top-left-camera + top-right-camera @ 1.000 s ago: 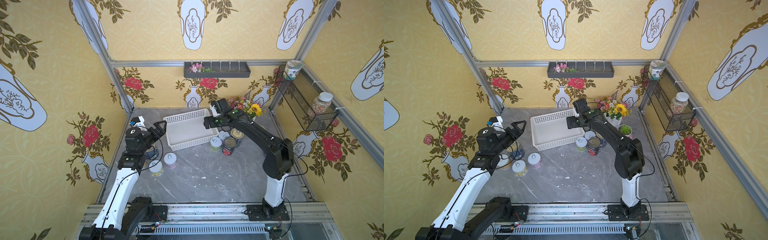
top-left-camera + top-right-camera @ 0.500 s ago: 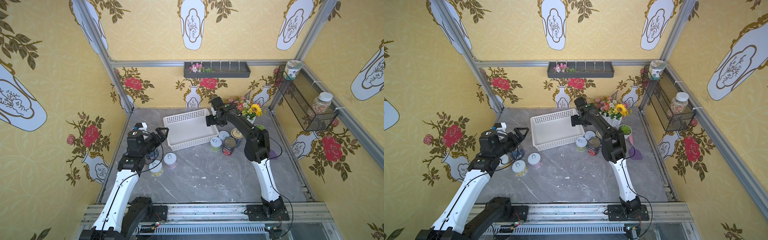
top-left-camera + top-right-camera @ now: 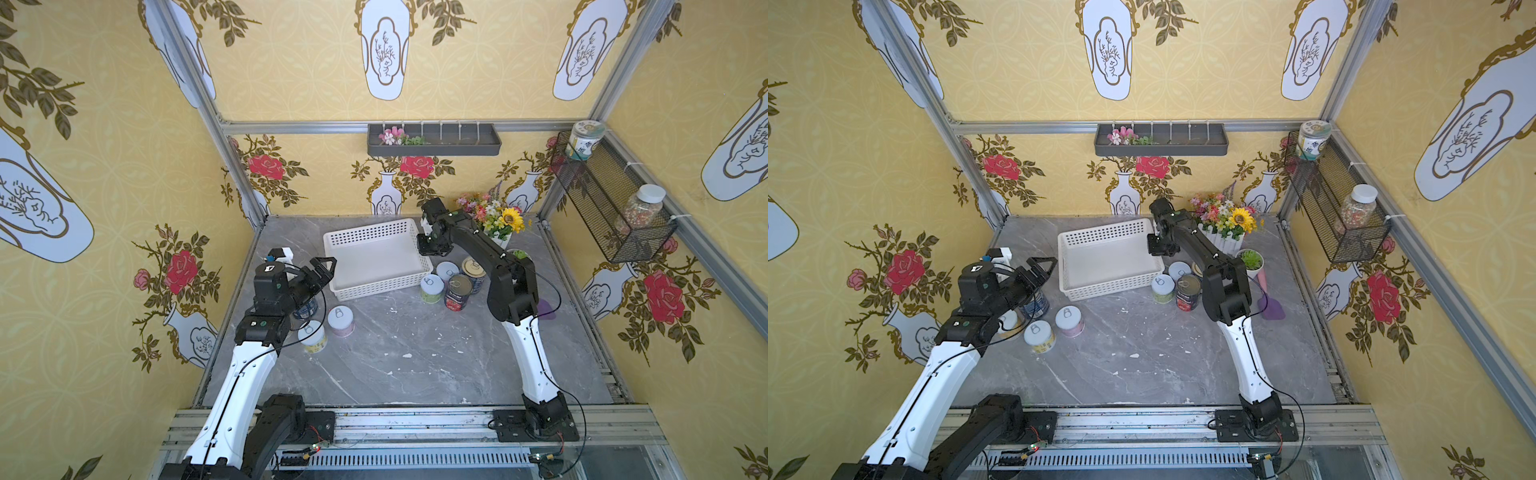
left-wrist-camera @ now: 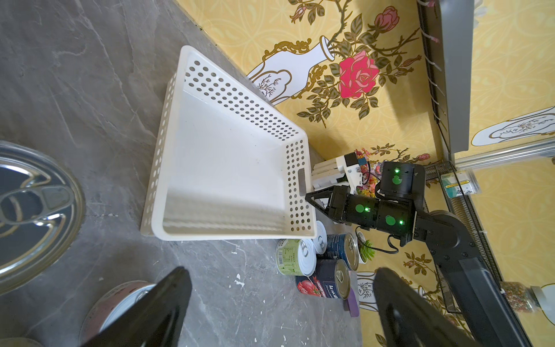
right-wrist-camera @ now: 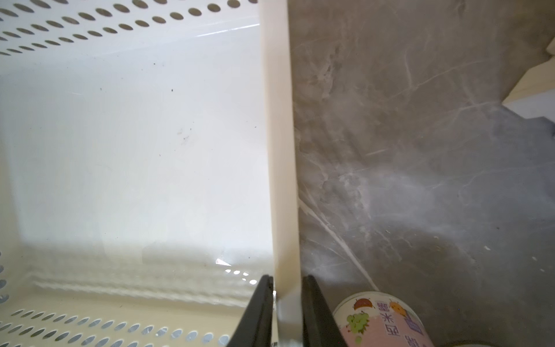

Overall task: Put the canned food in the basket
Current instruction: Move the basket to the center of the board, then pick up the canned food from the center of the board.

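The white perforated basket (image 3: 378,287) (image 3: 1113,289) stands at the back middle with nothing in it. My right gripper (image 3: 424,249) (image 3: 1156,249) (image 5: 286,300) is shut on its right wall (image 5: 279,150), one finger inside and one outside. Several cans stand just right of the basket: a green one (image 3: 431,287), a red one (image 3: 458,293), a dark blue one (image 3: 474,272) and a pink-labelled one (image 5: 381,321). My left gripper (image 3: 324,266) (image 3: 1042,266) (image 4: 280,272) hangs open over a dark blue can (image 3: 306,308); a pink can (image 3: 340,320) and a pale yellow can (image 3: 312,337) stand beside it.
A flower arrangement in a white fence box (image 3: 496,222), a small succulent pot (image 3: 1250,261) and a purple spatula (image 3: 1273,308) sit at the right. On the walls hang a black wire-mesh basket (image 3: 611,208) holding jars and a dark grey tray (image 3: 432,140).
My right gripper has closed from wide open onto the basket's right wall, and that arm's elbow has folded in toward the cans. The left arm has barely shifted.
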You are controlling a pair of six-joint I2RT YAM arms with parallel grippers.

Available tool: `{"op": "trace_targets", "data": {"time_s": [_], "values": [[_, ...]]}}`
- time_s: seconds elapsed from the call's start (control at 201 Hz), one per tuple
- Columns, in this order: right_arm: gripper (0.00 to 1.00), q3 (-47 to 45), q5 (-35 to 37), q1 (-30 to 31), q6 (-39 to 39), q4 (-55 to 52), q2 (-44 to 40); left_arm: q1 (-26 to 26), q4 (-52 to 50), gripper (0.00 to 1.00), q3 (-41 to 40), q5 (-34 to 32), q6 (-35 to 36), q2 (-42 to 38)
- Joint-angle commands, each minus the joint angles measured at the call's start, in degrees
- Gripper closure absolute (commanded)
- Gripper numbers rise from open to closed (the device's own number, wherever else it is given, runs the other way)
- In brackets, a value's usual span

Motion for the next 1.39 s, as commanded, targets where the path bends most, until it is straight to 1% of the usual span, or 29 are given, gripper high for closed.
{"op": "trace_targets", "data": {"time_s": [0.0, 0.119, 0.333, 0.418, 0.513, 0.597, 0.747, 0.906, 0.985, 1.08, 1.14, 1.209, 1.249, 1.259, 1.274, 1.319, 1.389], "values": [[0.82, -0.59, 0.80, 0.23, 0.65, -1.00, 0.13, -0.01, 0.27, 0.00, -0.44, -1.25, -0.07, -0.58], [0.86, -2.21, 2.77, 0.81, 0.82, -1.47, -1.36, 0.06, 0.28, 0.00, -0.30, -1.75, -0.07, -0.95], [0.95, -5.19, 9.29, 3.04, 0.30, -4.71, -3.97, 0.06, 0.28, 0.00, -0.16, -2.56, -0.08, -0.46], [0.98, -9.57, 9.93, 4.15, -0.60, -5.80, -5.53, 0.06, 0.18, 0.00, -0.04, -2.47, -0.08, -0.26], [0.98, -13.19, 12.54, 5.98, -1.31, -8.11, -7.36, 0.06, 0.09, 0.00, 0.08, -2.72, -0.07, -0.36], [0.98, -18.59, 14.04, 7.31, -1.34, -8.37, -10.18, 0.06, -0.03, 0.00, -0.06, -2.82, -0.08, -0.63], [0.97, -27.59, 12.53, 8.35, -0.50, -6.20, -15.26, 0.06, -0.22, 0.00, -0.32, -2.96, 0.10, -1.04], [0.90, -36.31, 10.59, 10.40, 1.53, -2.67, -21.01, 0.06, -0.16, 0.00, -0.51, -3.06, 0.19, -1.18], [0.88, -39.48, 10.20, 12.06, 2.43, -0.97, -23.12, 0.06, -0.17, 0.00, -0.59, -2.99, 0.19, -1.18], [0.87, -40.92, 10.36, 13.44, 3.15, -0.06, -24.04, 0.06, -0.17, 0.00, -0.70, -3.03, 0.26, -1.11], [0.82, -41.51, 10.63, 13.79, 3.43, 0.61, -24.78, 0.06, -0.21, 0.00, -0.84, -2.99, 0.23, -1.08], [0.63, -42.04, 10.49, 13.84, 3.47, 1.68, -26.16, 0.06, -0.16, 0.00, -0.92, -2.99, 0.28, -0.99], [0.50, -42.11, 10.62, 13.84, 3.38, 2.03, -27.23, 0.06, -0.16, 0.00, -0.95, -2.97, 0.36, -0.99], [0.45, -42.09, 10.62, 13.84, 3.33, 2.09, -27.41, 0.06, -0.16, 0.00, -0.95, -2.99, 0.30, -0.99], [0.40, -42.11, 10.68, 13.82, 3.24, 2.22, -27.97, 0.06, -0.17, 0.00, -0.95, -2.90, 0.35, -0.91], [0.31, -41.97, 10.98, 13.84, 3.00, 2.29, -29.66, 0.07, -0.19, 0.00, -0.85, -2.74, 0.29, -0.84], [0.23, -42.04, 10.89, 13.82, 2.77, 2.11, -33.18, 0.06, -0.16, 0.00, -0.90, -2.48, 0.37, -0.73]]}}
